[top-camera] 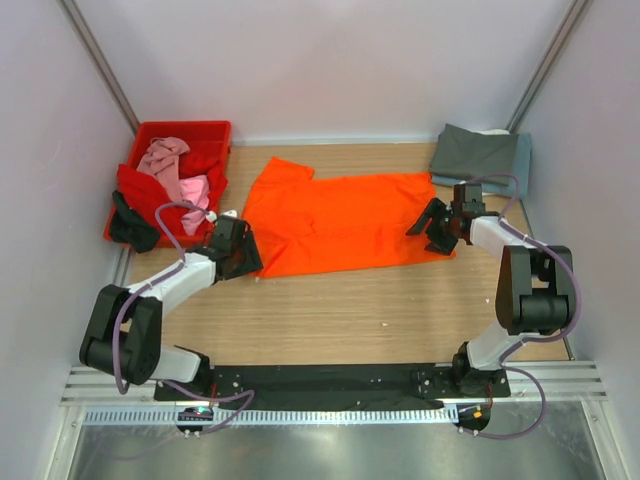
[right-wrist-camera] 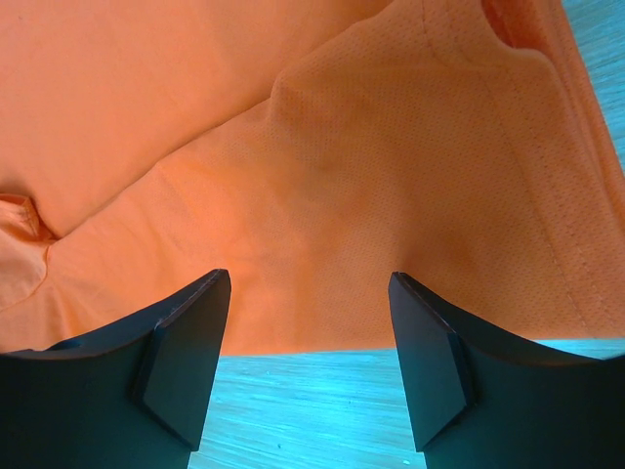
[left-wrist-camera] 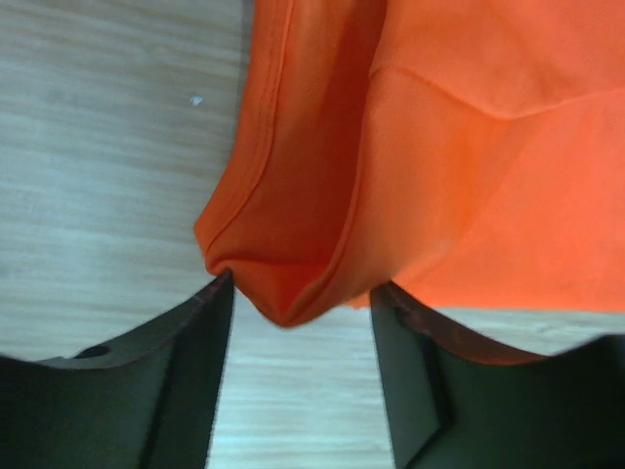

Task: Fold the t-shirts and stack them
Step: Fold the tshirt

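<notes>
- The orange t-shirt lies spread flat on the wooden surface. Its long axis runs side to side across the table, from one arm to the other.
- The left fingers sit at the shirt's near-left corner and the right fingers at its near-right corner, so each arm is closest to its own end of the cloth.
- From the left wrist, the fingers stand wide apart and grip nothing. A bunched corner of hem pokes down into the gap between them and touches the tip of the finger on the left of that view. The rest of the shirt fans away ahead.
- From the right wrist, those fingers are also spread wide and hold nothing. The shirt's near edge runs straight across the gap just behind the fingertips. Cloth lies ahead of it and bare surface behind.
- I'd judge the coming move turns on both ends being pinched along this near edge, since the cloth already lies between each pair of tips. The fold would then carry away from the arms, across the short axis.
- A folded grey shirt lies at the far right, well apart from the orange one.
- A red crate at the far left holds a pink shirt and other crumpled cloth.
</notes>
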### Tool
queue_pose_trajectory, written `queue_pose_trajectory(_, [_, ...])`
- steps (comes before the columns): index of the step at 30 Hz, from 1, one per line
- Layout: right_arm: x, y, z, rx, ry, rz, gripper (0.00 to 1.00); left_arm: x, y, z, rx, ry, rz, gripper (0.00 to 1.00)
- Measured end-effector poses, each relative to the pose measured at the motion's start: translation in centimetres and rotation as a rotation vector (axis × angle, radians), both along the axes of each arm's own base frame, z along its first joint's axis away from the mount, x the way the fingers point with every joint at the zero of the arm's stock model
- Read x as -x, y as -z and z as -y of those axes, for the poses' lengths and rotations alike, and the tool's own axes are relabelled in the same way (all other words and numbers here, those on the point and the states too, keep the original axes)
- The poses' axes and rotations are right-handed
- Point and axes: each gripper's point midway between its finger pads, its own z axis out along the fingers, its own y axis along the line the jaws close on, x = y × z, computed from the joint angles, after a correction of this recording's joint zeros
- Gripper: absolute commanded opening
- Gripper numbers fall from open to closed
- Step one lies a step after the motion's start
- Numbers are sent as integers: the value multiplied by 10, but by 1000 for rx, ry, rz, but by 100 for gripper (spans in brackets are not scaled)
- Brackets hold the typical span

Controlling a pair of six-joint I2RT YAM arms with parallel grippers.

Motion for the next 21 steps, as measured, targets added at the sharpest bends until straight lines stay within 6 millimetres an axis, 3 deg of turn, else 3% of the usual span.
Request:
queue_pose_trajectory(3, [-1,5,1,3,2,-8,71,-9,2,3,3,11,26,40])
queue_pose_trajectory(6, [1,18,2,11,8,-41,71,-15,2,6,9,22,49,12])
queue_pose_trajectory(9, [2,20,4,19,21,-33,72,-16,1,8,21,24,52,3])
queue_pose_trajectory(15, [15,21,13,60,73,-1,75,1,0,10,45,13,-26,1])
queue_pose_trajectory(21, [41,20,18,73,124,0,76,23,-27,7,57,2,-80,2])
